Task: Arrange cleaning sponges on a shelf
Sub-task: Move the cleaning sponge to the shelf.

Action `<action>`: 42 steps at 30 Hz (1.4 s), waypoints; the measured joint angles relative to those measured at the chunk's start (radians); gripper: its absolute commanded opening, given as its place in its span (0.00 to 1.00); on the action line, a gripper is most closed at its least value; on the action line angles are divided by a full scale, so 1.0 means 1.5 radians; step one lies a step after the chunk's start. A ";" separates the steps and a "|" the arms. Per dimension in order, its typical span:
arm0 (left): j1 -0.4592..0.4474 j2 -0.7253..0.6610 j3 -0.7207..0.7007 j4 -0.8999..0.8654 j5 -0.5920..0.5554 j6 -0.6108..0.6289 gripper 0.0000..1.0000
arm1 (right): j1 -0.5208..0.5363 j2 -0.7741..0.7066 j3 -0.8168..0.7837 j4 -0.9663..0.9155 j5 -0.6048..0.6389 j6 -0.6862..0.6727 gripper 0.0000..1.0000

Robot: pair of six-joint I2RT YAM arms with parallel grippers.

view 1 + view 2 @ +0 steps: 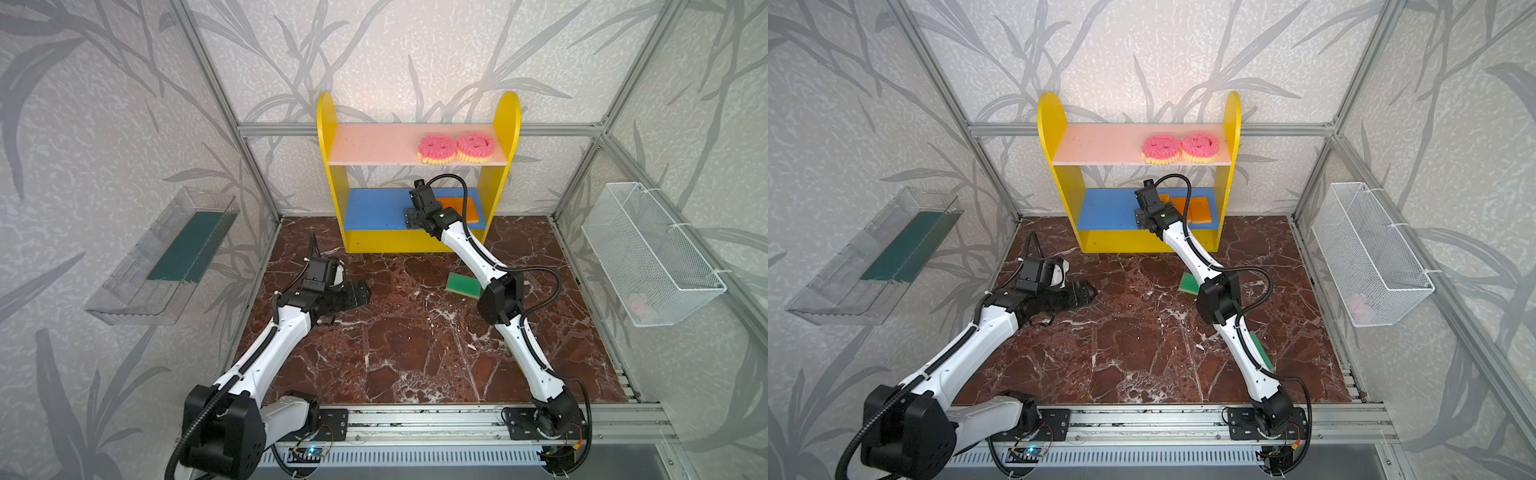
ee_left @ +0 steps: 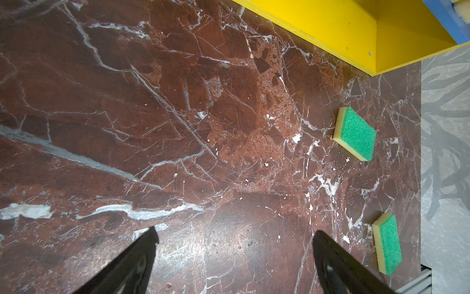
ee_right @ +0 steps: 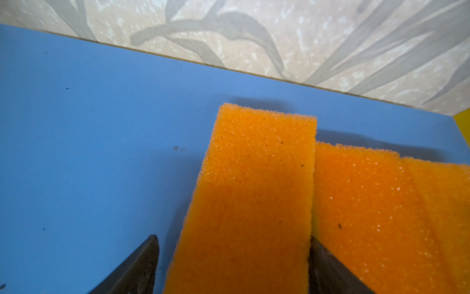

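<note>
Only the left wrist view shows 2 green sponges [image 2: 356,133] whole. The right gripper [image 3: 233,237] gapes around an orange sponge [image 3: 254,191], not clamping it.

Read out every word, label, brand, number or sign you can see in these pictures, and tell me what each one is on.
Words, labels, brands, numbers: none can be read in any view.
Only sign: a smiley face, no lettering, on each of the two pink sponges on the shelf.
Small circuit board at the front rail: any print is too small to read.
</note>
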 measured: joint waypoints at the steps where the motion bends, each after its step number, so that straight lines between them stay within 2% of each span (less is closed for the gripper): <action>1: 0.000 0.000 0.000 0.000 0.000 0.000 0.97 | 0.000 0.000 0.000 -0.001 0.001 0.000 0.83; 12: 0.000 0.000 0.000 0.000 0.000 0.000 0.97 | 0.000 0.000 -0.008 -0.006 0.002 0.001 0.73; 26: 0.000 -0.002 0.000 0.000 0.000 0.000 0.97 | 0.000 -0.042 -0.085 0.019 0.000 0.003 0.71; 34: 0.000 -0.002 0.000 0.004 0.001 0.000 0.97 | 0.000 -0.075 -0.124 0.016 0.004 0.002 0.89; 42: 0.000 -0.002 0.000 0.008 0.002 -0.001 0.97 | 0.000 -0.081 -0.123 0.012 0.004 0.000 0.92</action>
